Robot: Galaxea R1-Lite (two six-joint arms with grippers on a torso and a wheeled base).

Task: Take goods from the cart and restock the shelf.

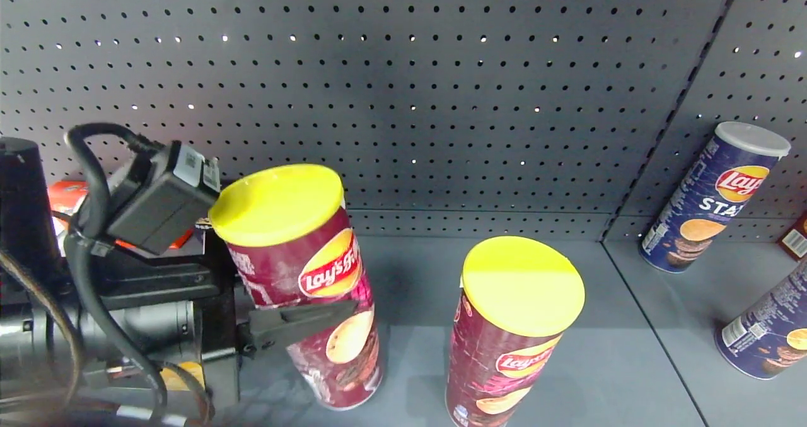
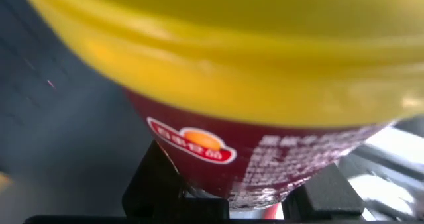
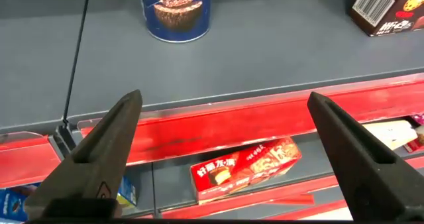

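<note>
One maroon can (image 1: 510, 339) stood on the shelf (image 1: 630, 364). A second can (image 1: 296, 257), tilted just left of it, was clamped in the left end effector (image 1: 302, 316), not yet released. The right end effector (image 3: 232, 151) was spread, empty.

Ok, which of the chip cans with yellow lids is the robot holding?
The left can, gripped by the left gripper. The other can stands free beside it.

i'm working in a shop aisle: a grey metal shelf (image 1: 416, 275) with a perforated back panel (image 1: 403, 99), chip cans (image 1: 517, 332) standing in a row, a red price rail (image 3: 232, 128) along the near edge, and boxed snacks (image 3: 245, 168) on the tier below.
</note>
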